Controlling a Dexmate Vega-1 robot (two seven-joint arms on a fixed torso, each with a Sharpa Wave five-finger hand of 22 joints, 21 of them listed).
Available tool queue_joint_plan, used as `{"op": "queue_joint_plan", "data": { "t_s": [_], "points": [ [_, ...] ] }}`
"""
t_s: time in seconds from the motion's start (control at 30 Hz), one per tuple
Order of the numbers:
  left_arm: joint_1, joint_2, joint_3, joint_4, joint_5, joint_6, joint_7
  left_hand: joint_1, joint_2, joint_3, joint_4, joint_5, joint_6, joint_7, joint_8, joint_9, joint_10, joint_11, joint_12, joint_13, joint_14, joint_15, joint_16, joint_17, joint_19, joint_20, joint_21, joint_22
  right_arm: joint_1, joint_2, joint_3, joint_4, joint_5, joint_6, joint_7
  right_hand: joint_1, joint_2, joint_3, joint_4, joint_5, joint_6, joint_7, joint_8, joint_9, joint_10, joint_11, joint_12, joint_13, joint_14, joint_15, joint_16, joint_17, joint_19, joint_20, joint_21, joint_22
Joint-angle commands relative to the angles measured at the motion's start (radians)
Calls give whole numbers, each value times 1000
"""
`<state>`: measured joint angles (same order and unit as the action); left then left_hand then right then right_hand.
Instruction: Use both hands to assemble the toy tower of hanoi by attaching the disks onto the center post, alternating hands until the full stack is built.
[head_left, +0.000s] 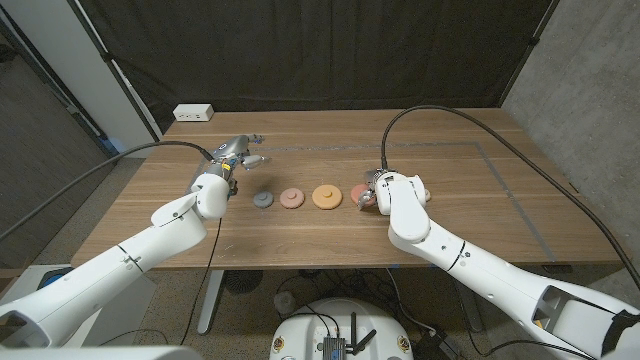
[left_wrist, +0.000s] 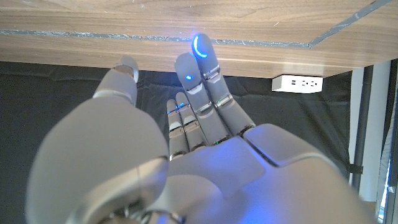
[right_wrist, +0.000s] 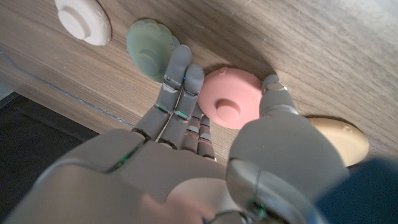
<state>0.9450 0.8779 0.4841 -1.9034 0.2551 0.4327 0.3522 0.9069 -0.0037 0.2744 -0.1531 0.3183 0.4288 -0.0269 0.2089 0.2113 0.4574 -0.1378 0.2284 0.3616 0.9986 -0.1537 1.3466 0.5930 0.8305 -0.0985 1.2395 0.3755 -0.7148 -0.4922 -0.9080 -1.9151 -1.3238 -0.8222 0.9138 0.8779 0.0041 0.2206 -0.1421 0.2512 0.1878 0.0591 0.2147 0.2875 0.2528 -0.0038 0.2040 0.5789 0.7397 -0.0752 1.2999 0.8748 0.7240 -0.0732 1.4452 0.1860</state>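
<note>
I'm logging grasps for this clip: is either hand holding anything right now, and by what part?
Nothing is held. The left hand is bare, its fingers apart. The right hand reaches over the pink disk, not gripping it.

Wooden surface (head_left: 440, 215), thin taped rectangle outline on top. Disks in a row near the middle: grey-blue disk (head_left: 262, 200), dusty-pink disk (head_left: 292, 198), orange disk (head_left: 327, 196), pink disk (head_left: 359, 193) partly hidden. White power strip (head_left: 194, 113) at far left corner. Black cable (head_left: 470, 118) trails over right side.
</note>
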Motion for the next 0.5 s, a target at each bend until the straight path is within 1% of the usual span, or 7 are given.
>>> {"op": "queue_joint_plan", "data": {
  "t_s": [0.03,0.07,0.2,0.33,0.4,0.5],
  "points": [
    [1,1,-2,3,-5,-7,2,2,10,-4,-2,4,10,0,-1,5,12,-2,-2,4,6,-66,10,0,-5,-108,5,-2,6,-1,-13,14,10,-7,-8,-1,5,-3,-4,7,8,-6,5,1,21,-6,12,3,-5,-141,10,1,1,-128,7,0],
    [2,1,-3,3,-6,-8,3,2,10,-4,-2,4,10,0,-1,5,13,0,-2,4,7,-66,10,0,-5,-108,6,-3,6,-1,-14,15,10,-8,-10,-1,6,-2,-4,8,12,-10,7,0,28,-11,15,4,-6,-141,9,-2,3,-129,7,0],
    [5,1,-4,3,-7,-8,5,1,10,-4,-2,4,12,-1,0,5,12,-4,-3,3,7,-66,10,0,-5,-108,8,-5,9,-2,-18,18,14,-9,-12,0,7,-2,-5,8,22,-15,10,-1,38,-15,18,5,-4,-142,13,-1,6,-131,7,0],
    [8,0,-6,4,-11,-8,6,0,11,-4,-2,4,12,1,-1,5,14,-2,-3,4,5,-66,10,-2,-6,-108,10,-7,9,-5,-20,19,24,-6,-25,4,10,0,-6,10,39,-22,16,-3,62,-21,26,7,3,-142,20,1,14,-133,10,0],
    [9,0,-6,4,-12,-8,7,0,12,-4,-2,5,14,2,0,5,15,0,-3,4,6,-66,11,-1,-7,-108,10,-8,8,-7,-21,18,27,-5,-34,9,14,3,-8,12,62,-30,25,-4,85,-26,34,9,10,-143,26,2,24,-135,13,0],
    [11,-1,-7,3,-13,-9,10,-2,13,-3,-2,5,15,1,0,5,16,1,-3,4,5,-66,10,-3,-7,-108,14,-11,0,-14,-17,11,43,1,-67,16,23,9,-9,17,96,-46,36,-6,124,-40,44,15,42,-143,50,16,40,-135,25,7]
  ]
}}
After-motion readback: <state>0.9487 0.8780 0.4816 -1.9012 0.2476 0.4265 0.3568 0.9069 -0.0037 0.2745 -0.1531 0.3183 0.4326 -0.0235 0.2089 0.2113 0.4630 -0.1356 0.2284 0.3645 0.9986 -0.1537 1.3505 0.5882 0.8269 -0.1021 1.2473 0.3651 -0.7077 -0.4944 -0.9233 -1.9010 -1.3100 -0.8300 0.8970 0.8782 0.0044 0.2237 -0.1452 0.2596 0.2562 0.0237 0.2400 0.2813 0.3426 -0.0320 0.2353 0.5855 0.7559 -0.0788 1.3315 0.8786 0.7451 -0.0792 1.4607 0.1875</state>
